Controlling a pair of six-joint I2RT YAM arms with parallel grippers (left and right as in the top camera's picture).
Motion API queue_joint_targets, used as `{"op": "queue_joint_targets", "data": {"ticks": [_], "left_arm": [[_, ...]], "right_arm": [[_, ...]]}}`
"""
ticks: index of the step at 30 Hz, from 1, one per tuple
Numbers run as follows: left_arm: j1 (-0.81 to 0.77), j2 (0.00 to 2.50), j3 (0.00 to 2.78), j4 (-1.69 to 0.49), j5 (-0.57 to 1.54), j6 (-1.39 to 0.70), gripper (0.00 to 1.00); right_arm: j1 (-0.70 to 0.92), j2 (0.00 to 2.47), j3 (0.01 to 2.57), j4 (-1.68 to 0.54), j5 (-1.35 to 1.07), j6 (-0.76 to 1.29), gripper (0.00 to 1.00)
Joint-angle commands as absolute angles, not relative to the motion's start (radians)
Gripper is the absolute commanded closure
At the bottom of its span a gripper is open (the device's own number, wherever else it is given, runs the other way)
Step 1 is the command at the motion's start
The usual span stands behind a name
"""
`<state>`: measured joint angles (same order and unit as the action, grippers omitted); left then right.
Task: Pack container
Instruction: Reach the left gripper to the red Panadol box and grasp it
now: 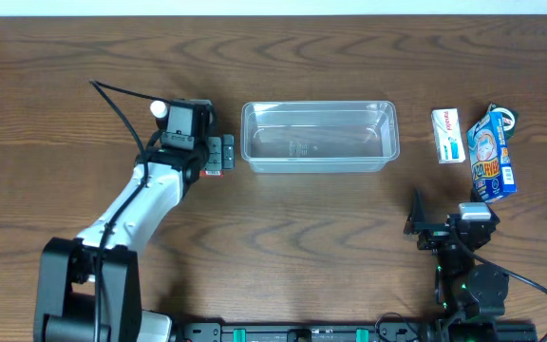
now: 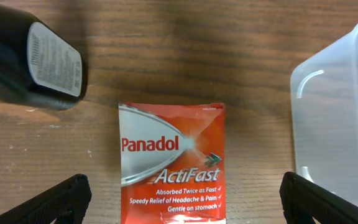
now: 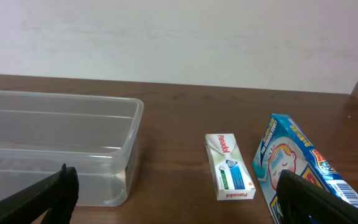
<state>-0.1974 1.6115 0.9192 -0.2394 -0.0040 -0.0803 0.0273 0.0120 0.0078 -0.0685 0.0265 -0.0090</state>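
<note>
L pincer: fingers spread wide, nothing gripped. Red Panadol ActiFast sachet seen flat on table betw. fingertips. Dark bottle w/ white label laid ahead of pincer, off to one finger's side, apart from sachet. Container placed just beside L pincer on opp. side; only its clear base seen inside. R pincer: fingers apart, nothing held. White Panadol box & blue packet seen ahead of it, side by side, outside container.
</note>
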Motion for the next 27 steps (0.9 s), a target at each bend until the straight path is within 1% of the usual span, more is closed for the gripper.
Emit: {"op": "queue_joint_targets", "data": {"ticks": [1,10,17,18,20,24,27], "left_arm": [[-0.197,1.655,0.934,-0.233,-0.025,-0.036,0.02],[-0.197,1.779,0.934,-0.157,-0.046,-0.037,0.02],[-0.197,1.795,0.934,-0.150,-0.048,-0.037,0.02],[-0.197,1.795,0.934,-0.151,-0.054,-0.037,0.00],[-0.197,1.795,0.934,-0.151,-0.073,-0.037,0.09],[-0.197,1.795,0.934,-0.150,-0.085,-0.037,0.20],[-0.197,1.795,0.934,-0.150,-0.088,-0.037,0.22]], "right_arm": [[0.020,0.007,0.006,-0.072,0.033,-0.016,0.01],[0.020,0.007,0.006,-0.072,0.033,-0.016,0.01],[0.020,0.007,0.006,-0.072,0.033,-0.016,0.01],[0.020,0.007,0.006,-0.072,0.033,-0.016,0.01],[0.020,0.007,0.006,-0.072,0.033,-0.016,0.01],[0.020,0.007,0.006,-0.072,0.033,-0.016,0.01],[0.020,0.007,0.006,-0.072,0.033,-0.016,0.01]]}}
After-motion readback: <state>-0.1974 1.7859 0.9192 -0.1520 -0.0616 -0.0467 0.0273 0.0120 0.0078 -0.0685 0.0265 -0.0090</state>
